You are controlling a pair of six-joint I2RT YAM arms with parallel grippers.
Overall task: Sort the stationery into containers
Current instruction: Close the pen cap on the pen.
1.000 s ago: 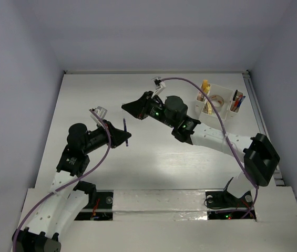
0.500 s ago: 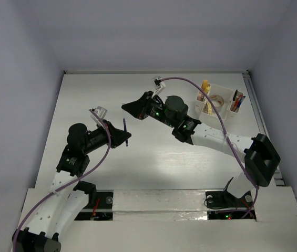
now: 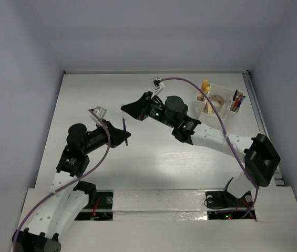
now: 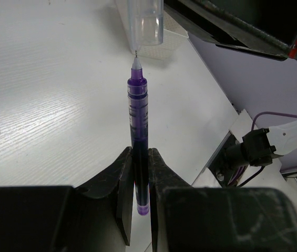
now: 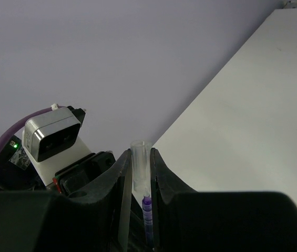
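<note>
My left gripper (image 4: 140,153) is shut on the lower end of a purple pen (image 4: 137,121), which points away from it, bare tip first. The pen also shows in the top view (image 3: 125,131), held above the table's middle-left. My right gripper (image 5: 140,156) is shut on a clear pen cap (image 5: 140,168), which also shows in the left wrist view (image 4: 146,23). The pen's tip (image 5: 147,207) sits just at the cap's end, in line with it. The cream-white organizer (image 3: 223,89) stands at the far right and holds a tape roll, pens and yellow blocks.
The two arms meet over the table's middle, with the right arm (image 3: 206,136) stretched across from the right. The left wrist camera (image 5: 51,137) faces the right gripper closely. White walls close in the table at the back and sides.
Almost nothing. My right gripper has crept very slightly left toward the pen's tip. The left gripper holds still.
</note>
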